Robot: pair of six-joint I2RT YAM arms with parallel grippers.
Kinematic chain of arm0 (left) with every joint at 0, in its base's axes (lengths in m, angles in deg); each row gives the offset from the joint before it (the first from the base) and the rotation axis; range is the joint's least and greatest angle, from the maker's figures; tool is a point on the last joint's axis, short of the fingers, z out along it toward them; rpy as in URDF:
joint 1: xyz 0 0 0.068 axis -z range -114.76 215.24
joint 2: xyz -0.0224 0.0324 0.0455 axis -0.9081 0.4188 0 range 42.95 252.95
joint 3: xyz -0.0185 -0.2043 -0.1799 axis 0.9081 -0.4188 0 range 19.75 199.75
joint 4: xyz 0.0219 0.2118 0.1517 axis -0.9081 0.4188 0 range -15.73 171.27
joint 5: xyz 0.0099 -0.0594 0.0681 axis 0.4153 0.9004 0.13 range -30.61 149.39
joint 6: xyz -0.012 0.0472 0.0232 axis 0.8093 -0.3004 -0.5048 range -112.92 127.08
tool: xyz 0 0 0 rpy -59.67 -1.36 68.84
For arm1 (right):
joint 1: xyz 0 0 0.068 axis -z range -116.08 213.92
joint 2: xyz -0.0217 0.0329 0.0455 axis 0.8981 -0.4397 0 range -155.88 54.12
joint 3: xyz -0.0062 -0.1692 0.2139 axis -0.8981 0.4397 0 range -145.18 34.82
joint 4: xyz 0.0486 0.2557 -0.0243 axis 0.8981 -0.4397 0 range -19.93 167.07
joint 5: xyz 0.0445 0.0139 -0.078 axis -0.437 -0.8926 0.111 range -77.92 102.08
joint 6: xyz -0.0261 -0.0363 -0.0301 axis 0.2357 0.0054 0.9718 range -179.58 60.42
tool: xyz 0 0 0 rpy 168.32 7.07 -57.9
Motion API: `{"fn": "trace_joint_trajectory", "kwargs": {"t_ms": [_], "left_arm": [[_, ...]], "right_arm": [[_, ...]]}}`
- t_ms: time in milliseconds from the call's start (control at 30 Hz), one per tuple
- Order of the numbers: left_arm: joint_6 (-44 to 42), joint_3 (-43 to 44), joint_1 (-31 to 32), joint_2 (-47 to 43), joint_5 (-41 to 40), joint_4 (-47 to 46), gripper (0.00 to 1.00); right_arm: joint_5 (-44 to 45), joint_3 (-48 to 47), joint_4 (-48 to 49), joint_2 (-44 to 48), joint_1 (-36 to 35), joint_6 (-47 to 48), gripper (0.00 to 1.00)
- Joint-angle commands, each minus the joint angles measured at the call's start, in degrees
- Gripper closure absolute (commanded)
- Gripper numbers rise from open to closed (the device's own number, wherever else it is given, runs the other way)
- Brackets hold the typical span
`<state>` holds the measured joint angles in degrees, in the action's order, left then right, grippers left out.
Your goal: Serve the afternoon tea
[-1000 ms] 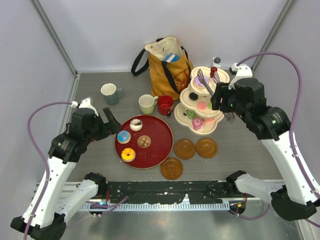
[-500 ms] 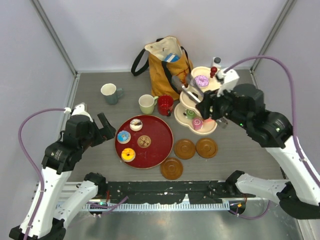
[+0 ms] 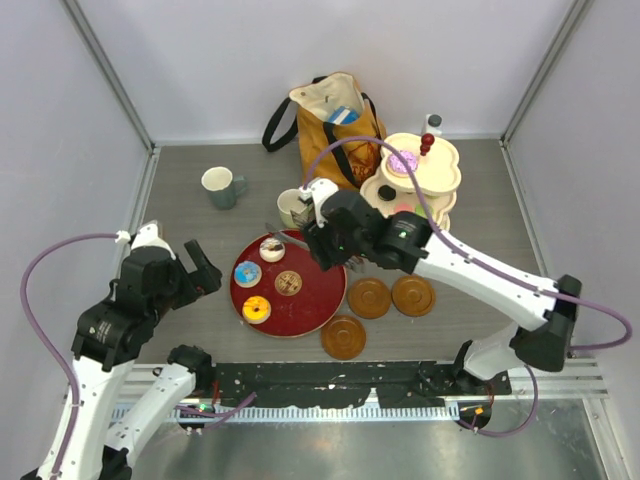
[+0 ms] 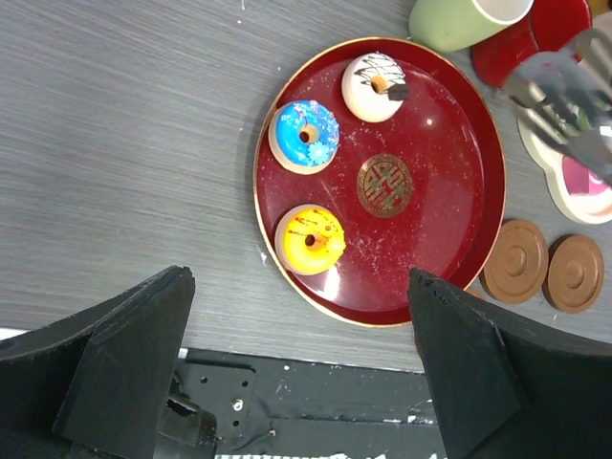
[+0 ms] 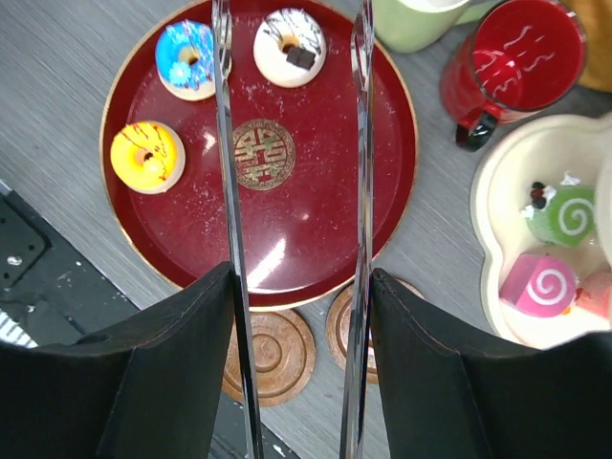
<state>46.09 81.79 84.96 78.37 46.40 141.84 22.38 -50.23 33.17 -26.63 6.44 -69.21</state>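
Hovering right claw (image 5: pixel 292 24): two thin blade fingers (image 5: pixel 228 191) stand partly apart with nothing between them, above the far right part of the red tray (image 3: pixel 310 305).
Nearest treat: the white donut (image 5: pixel 292 46) with a chocolate piece lies under the gap between the fingers, near their tips, not touched.
Other treats by that claw: the blue donut (image 5: pixel 188 59) lies just outside one finger, and the yellow donut (image 5: pixel 145 156) lies further out on the same side.
Left claw (image 4: pixel 298 277): spread wide and empty, held above the bench (image 3: pixel 450 335) at the tray's left side, apart from all three donuts.
Red tray holds: the three donuts along its left and far parts, around a gold emblem (image 3: pixel 288 283); the right half is bare.
Cream three-tier stand (image 3: pixel 440 178): right of the tray at the back. A pink donut (image 3: pixel 403 162) sits on the top tier, and a green roll cake (image 5: pixel 562 215) and a pink roll cake (image 5: pixel 540 285) sit on the bottom tier.
Saucers: three brown ones on the bench, all bare. Two (image 3: pixel 369 297) (image 3: pixel 413 295) sit side by side just right of the tray, and one (image 3: pixel 343 337) sits nearer the arm bases.
Mugs: the grey-green mug (image 3: pixel 220 185) stands alone at the back left. The pale green mug (image 5: pixel 421 19) and the red mug (image 5: pixel 521 53) stand side by side between tray and stand.
In the way: the right arm reaches across those two mugs and hides the red one from above.
Behind: a mustard-yellow tote bag (image 3: pixel 335 120) stands against the back wall.
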Motion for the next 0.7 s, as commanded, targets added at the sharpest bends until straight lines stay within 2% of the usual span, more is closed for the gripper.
{"fn": "trace_joint_trajectory", "kwargs": {"t_ms": [0, 233, 667], "left_arm": [[0.99, -0.52, -0.30, -0.79, -1.42, 1.16, 0.00], [1.34, -1.66, -0.30, -0.44, -1.42, 0.81, 0.00], [1.51, -3.15, -0.30, -0.26, -0.54, -0.24, 0.00]], "right_arm": [[3.31, -0.90, 3.30, -5.37, -2.20, -0.74, 0.39], [3.49, -2.65, 2.16, -14.07, -2.73, -0.31, 0.39], [1.30, -5.64, 3.03, -22.69, -2.82, 3.38, 0.36]]}}
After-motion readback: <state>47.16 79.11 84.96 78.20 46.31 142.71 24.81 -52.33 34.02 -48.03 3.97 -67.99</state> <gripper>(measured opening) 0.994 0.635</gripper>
